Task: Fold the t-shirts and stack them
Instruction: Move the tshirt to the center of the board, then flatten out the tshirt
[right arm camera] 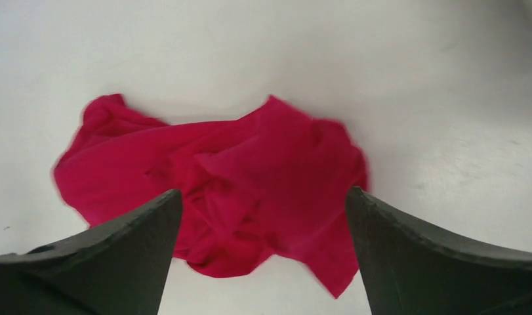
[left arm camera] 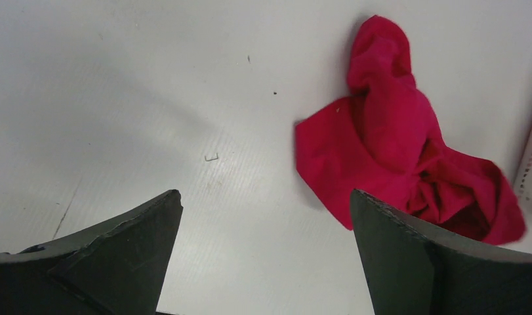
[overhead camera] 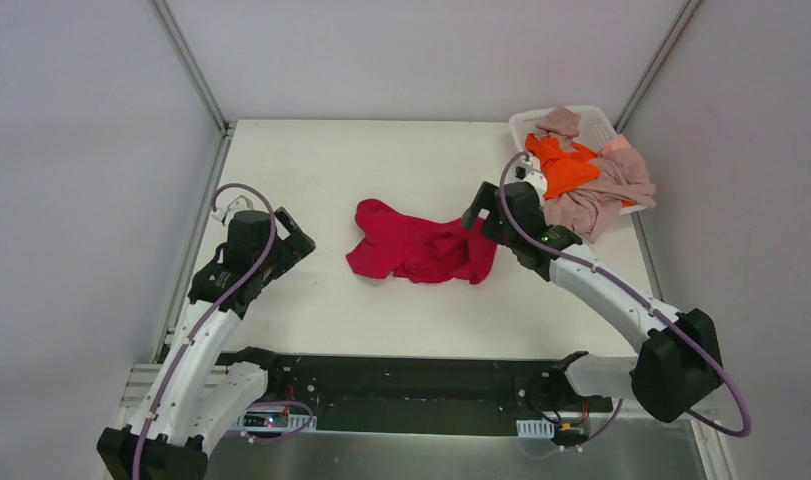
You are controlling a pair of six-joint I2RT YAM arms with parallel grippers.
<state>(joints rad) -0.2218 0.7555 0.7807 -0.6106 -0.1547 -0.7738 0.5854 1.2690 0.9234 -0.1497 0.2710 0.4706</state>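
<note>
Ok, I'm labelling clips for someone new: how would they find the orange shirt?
Go to the far right corner of the table, where a white basket overflows with shirts. The orange shirt lies in the middle of the heap, the only bright one among pink-beige shirts.

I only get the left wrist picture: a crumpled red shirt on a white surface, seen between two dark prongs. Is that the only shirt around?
Observer: No. A white basket at the far right corner of the table holds an orange shirt and pink-beige shirts, which spill over its rim.
Operator: Is the other arm doing anything?
Observer: The right claw is at the red shirt's right edge with its jaws apart, and the shirt lies loose on the table.
</note>
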